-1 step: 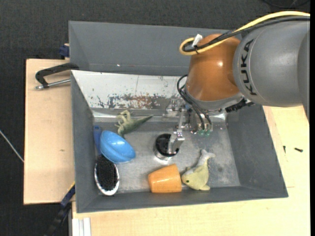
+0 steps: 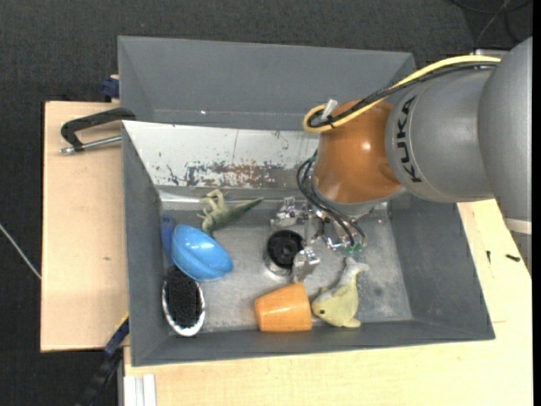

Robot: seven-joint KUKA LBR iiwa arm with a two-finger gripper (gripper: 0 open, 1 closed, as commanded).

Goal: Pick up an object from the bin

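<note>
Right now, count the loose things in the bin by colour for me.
Green: 1, toy dinosaur
Blue: 1, rounded thing
Black: 2, brush and round thing
Orange: 1, cup
Pale yellow: 1, toy fish
Total: 6

Two toy animals point(image 2: 226, 210) point(image 2: 340, 304), one brush point(image 2: 183, 301), one cup point(image 2: 283, 309)

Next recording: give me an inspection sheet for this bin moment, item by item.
Surface: grey metal bin, floor speckled, back wall scuffed.
Job's things: black round silver-rimmed thing at the centre, nearest the gripper.
Clutter: green toy dinosaur, blue plastic thing, black hairbrush, orange cup on its side, pale yellow toy animal.
Grippers: gripper low over the bin's middle.
Cables: yellow cable along the arm.
Surroundings: dark carpet.
</note>
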